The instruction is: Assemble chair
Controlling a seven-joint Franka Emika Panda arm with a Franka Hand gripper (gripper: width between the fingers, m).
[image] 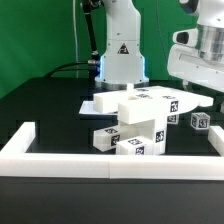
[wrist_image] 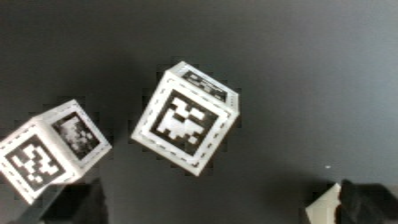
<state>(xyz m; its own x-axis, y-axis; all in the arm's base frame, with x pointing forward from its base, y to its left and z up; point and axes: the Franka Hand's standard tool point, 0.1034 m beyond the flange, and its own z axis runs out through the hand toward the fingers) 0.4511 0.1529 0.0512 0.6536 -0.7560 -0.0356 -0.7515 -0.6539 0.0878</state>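
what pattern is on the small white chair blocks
Black-and-white pixelated square tags, one on each face of a small block; the wrist view shows them best.

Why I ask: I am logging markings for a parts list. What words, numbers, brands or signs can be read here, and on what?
Words, numbers, brand names: none readable in either view.
Dark triangular sign on the white robot base: a symbol, too small to make out.
Black-and-white square tags on the white blocky plastic chair parts: coded patterns only, no letters.
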